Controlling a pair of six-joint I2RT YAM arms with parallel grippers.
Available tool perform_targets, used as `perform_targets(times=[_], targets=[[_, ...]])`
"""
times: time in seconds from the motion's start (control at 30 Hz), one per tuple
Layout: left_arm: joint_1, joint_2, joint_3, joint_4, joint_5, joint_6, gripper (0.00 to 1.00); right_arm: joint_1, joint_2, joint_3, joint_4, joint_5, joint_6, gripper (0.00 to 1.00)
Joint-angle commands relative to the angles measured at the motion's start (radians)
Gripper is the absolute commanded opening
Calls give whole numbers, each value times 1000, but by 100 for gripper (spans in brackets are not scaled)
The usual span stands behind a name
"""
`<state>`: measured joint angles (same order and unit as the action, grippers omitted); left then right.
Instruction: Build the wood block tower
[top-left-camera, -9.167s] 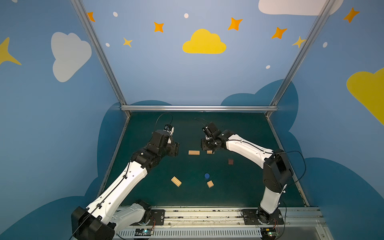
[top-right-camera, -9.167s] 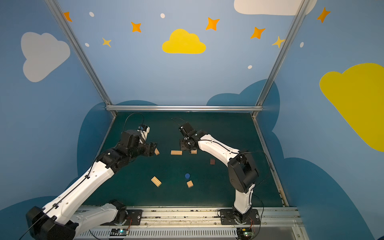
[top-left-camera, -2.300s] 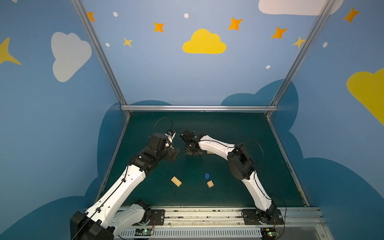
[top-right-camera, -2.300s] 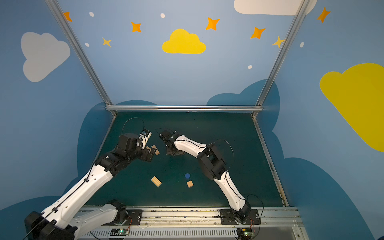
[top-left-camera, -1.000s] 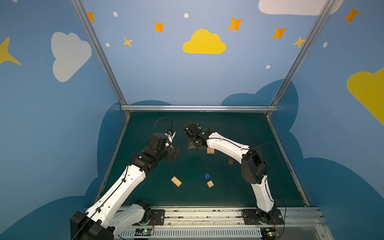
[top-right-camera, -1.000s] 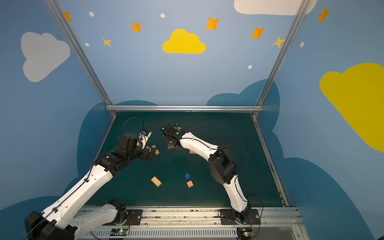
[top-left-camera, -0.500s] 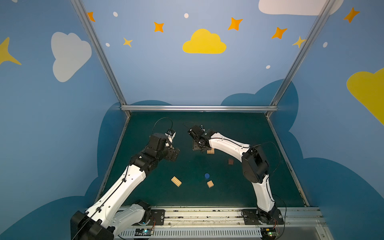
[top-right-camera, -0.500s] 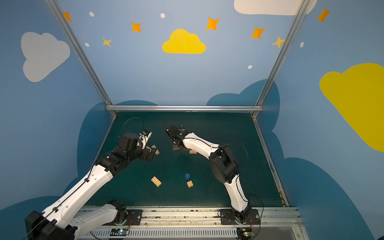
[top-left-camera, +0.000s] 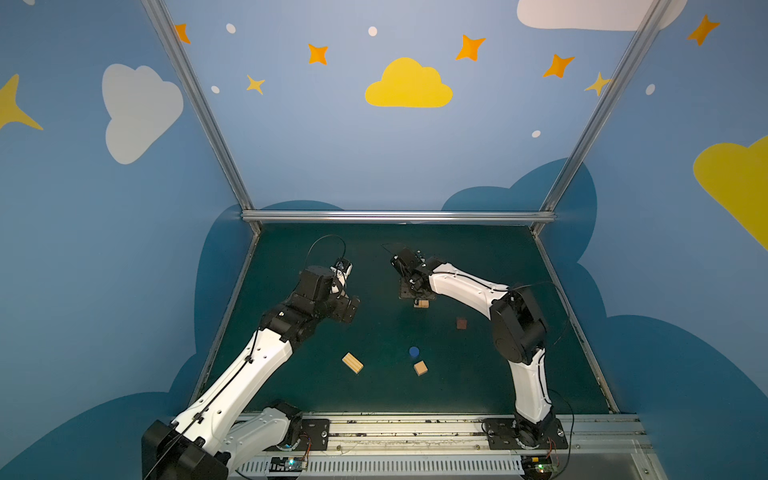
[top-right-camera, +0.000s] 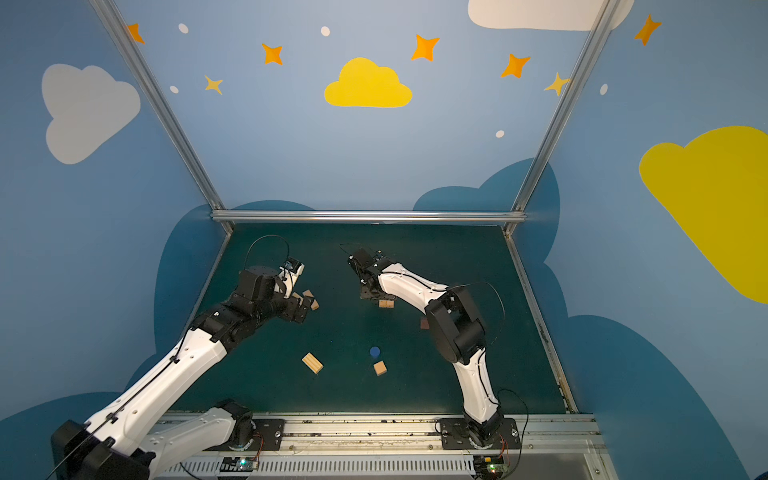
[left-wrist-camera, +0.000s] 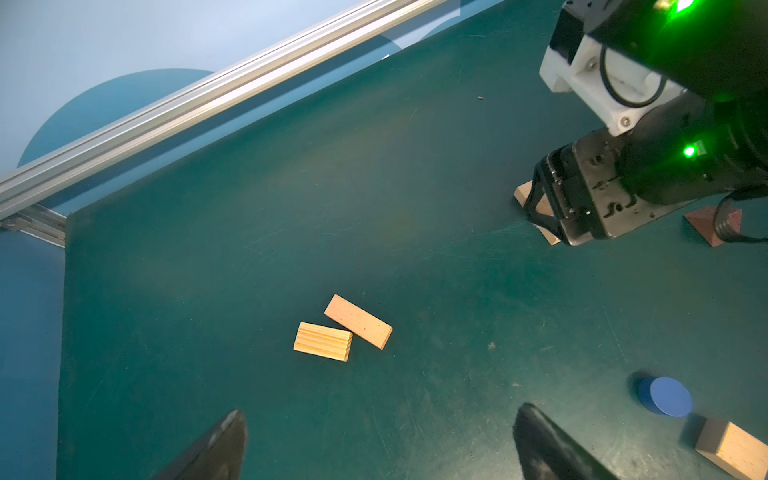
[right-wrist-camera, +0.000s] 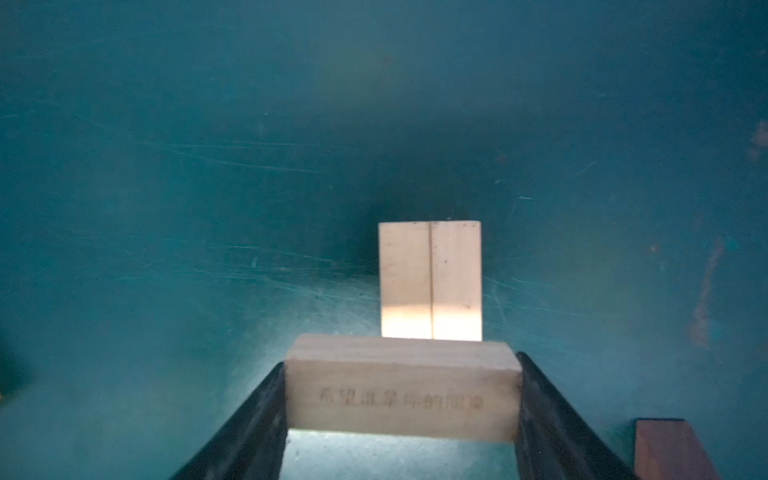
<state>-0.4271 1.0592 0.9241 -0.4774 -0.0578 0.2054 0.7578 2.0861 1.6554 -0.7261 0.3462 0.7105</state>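
Right gripper: closed on a light tan oblong wooden bar with printed characters, which is clamped by its two ends; the fingers are set fairly wide apart by its length.
Held bar: carried crosswise over the tower base; contact with it cannot be told.
Tower base: two light tan wooden bars laid side by side on the green mat, towards the back of its middle.
Left gripper: fingers spread fully, nothing held or touched.
Near left gripper: two further tan bars, touching each other.
Loose pieces: dark reddish-brown triangular block, blue round piece, tan cube, ribbed tan block.
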Motion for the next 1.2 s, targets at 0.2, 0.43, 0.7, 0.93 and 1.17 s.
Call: perform_targets(times=[0.2,0.43,0.7,0.93,1.17], targets=[[4,17,-5,7,12,-4,100,-29,-20,-19,14,-35,14,0],[3,21,-5,6,12,-3,100,-40,2,-7,15,-60,3,0],[3,20,-5,5,12,-4,100,-48,27,10,5,-73,-11,0],[3,23,-4,6,12,-1,100,-53,45,27,1,-75,-23,1],[3,28,-4,4,9,-2,100,-62,64,45,-7,-82,-36,2]])
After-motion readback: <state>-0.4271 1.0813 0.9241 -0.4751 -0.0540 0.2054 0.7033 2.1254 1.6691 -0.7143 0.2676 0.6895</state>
